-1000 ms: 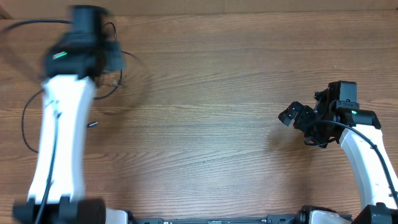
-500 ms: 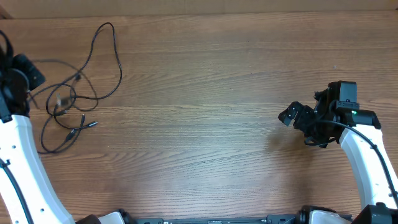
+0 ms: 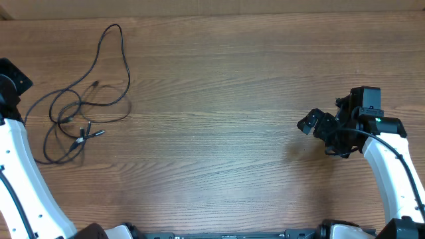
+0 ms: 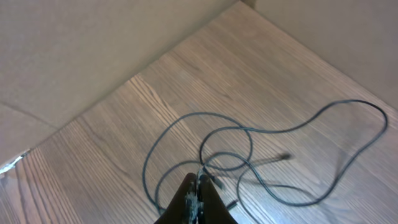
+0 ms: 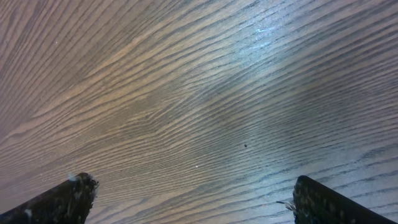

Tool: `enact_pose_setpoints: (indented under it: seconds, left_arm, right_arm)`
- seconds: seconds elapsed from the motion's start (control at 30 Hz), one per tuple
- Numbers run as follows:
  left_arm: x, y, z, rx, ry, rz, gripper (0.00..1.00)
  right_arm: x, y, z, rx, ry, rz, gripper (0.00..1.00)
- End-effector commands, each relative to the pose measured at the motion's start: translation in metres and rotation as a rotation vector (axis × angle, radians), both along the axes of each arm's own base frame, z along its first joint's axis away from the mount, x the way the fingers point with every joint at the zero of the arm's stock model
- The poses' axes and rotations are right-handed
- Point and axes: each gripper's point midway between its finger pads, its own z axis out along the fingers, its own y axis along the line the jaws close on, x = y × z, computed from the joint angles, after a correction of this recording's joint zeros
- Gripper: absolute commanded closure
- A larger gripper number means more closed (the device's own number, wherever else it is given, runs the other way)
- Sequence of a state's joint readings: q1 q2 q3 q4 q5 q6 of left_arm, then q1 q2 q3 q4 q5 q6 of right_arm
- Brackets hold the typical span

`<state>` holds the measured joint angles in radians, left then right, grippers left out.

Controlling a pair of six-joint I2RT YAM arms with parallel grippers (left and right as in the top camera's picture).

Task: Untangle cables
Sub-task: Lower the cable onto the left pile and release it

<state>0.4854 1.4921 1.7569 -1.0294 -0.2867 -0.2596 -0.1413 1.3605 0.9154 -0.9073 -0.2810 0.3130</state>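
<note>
The left gripper (image 4: 196, 190) with fingers pressed together, the right gripper (image 5: 193, 190) with fingers spread wide apart.

No text, label or number is readable anywhere

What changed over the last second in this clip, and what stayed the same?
The left arm swung off the cables to the left edge of the table; the left gripper is shut and holds nothing. The cables, now uncovered, shifted slightly as their loops settled. The right arm and open right gripper stayed put.
</note>
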Motion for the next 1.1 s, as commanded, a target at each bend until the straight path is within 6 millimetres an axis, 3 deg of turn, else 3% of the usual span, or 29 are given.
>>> enact_pose_setpoints:
  seconds: [0.0,0.1,0.27,0.33,0.53,0.77,0.9,1.07]
  left_arm:
    - [0.002,0.014,-0.013,-0.004,0.03,0.061,0.96]
    - [0.005,0.013,-0.025,-0.042,0.05,0.06,0.91]
    - [0.02,-0.012,-0.037,-0.168,0.025,-0.057,0.5]
    - [0.027,-0.026,-0.039,-0.229,-0.001,-0.118,0.41]
    - [0.044,-0.069,-0.042,-0.365,-0.035,-0.274,0.34]
    - [0.06,-0.116,-0.056,-0.383,0.023,-0.42,0.25]
    - [0.071,-0.146,-0.079,-0.412,0.096,-0.492,0.16]
    - [0.081,-0.176,-0.119,-0.465,0.221,-0.547,0.13]
  right_arm:
    - [0.001,0.002,-0.001,-0.001,-0.001,0.015,0.0]
    - [0.001,0.002,-0.001,-0.001,-0.001,0.015,0.0]
    - [0.001,0.002,-0.001,-0.001,-0.002,0.015,0.0]
    - [0.001,0.002,-0.001,-0.001,-0.002,0.015,0.0]
    - [0.001,0.002,-0.001,-0.001,-0.002,0.015,0.0]
    - [0.001,0.002,-0.001,-0.001,-0.002,0.015,0.0]
    - [0.001,0.002,-0.001,-0.001,-0.002,0.015,0.0]
    - [0.001,0.002,-0.001,-0.001,-0.001,0.015,0.0]
